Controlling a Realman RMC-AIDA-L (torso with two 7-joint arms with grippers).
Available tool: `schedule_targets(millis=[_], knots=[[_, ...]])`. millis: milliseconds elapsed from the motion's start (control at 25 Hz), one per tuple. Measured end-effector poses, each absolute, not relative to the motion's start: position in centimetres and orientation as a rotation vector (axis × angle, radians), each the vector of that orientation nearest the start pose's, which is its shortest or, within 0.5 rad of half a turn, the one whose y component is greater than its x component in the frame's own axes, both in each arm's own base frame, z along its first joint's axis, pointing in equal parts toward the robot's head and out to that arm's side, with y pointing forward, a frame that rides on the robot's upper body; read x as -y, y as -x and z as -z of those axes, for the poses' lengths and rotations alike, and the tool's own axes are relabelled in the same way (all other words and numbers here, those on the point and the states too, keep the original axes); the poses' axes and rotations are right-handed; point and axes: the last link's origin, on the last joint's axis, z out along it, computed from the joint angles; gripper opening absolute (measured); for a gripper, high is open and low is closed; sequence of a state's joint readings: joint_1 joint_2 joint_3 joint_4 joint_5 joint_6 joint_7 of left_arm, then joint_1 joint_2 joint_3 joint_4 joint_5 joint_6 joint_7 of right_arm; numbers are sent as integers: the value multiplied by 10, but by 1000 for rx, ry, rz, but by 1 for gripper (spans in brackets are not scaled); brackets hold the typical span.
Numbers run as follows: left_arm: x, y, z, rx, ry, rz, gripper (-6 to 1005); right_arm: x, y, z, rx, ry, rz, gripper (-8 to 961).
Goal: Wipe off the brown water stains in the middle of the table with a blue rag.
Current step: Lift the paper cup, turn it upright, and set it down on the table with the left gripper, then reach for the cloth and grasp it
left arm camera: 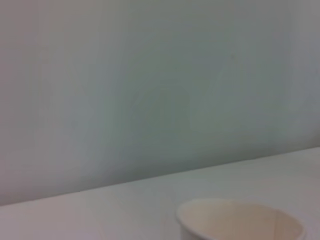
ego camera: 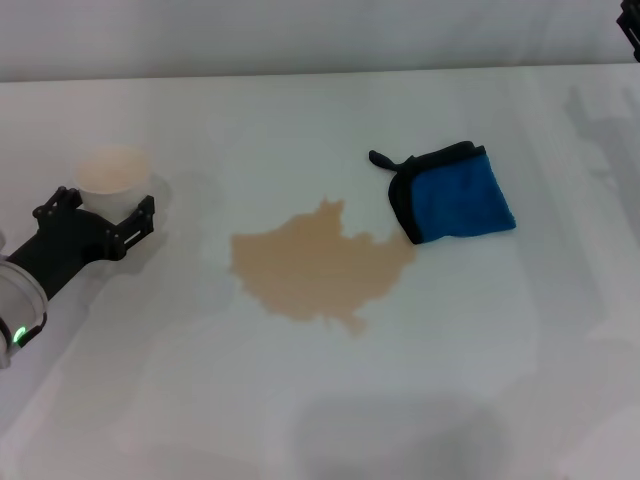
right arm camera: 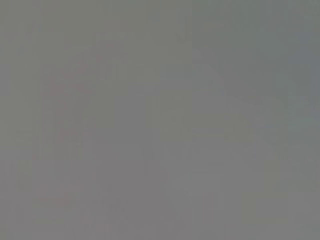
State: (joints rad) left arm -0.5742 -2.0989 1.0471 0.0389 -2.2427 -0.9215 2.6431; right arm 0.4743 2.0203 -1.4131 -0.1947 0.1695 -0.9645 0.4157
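Now starting: fetching folded bright-blue microfibre rag just beside tan ragged puddle; left gripper straddling white paper cup, grip unclear; right gripper barely visible.

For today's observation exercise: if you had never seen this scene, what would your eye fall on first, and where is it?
The bright blue rag stands out most, lying folded right of centre on the white table. Just left of it spreads the brown water stains, a ragged tan puddle in the middle, its right tip reaching the rag's corner. At far left, the left claw sits around a white paper cup.
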Motion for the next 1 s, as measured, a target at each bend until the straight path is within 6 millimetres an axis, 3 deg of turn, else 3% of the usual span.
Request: schedule_targets(millis=[240, 480, 1000], knots=[[-343, 323, 69, 665, 2084, 499, 815, -371, -358, -56, -750, 1349, -768, 857], [-341, 325, 68, 676, 2077, 501, 883, -372, -357, -56, -749, 1350, -770, 857], [-327, 338, 69, 759, 2047, 501, 881, -372, -357, -56, -748, 1352, -770, 857]])
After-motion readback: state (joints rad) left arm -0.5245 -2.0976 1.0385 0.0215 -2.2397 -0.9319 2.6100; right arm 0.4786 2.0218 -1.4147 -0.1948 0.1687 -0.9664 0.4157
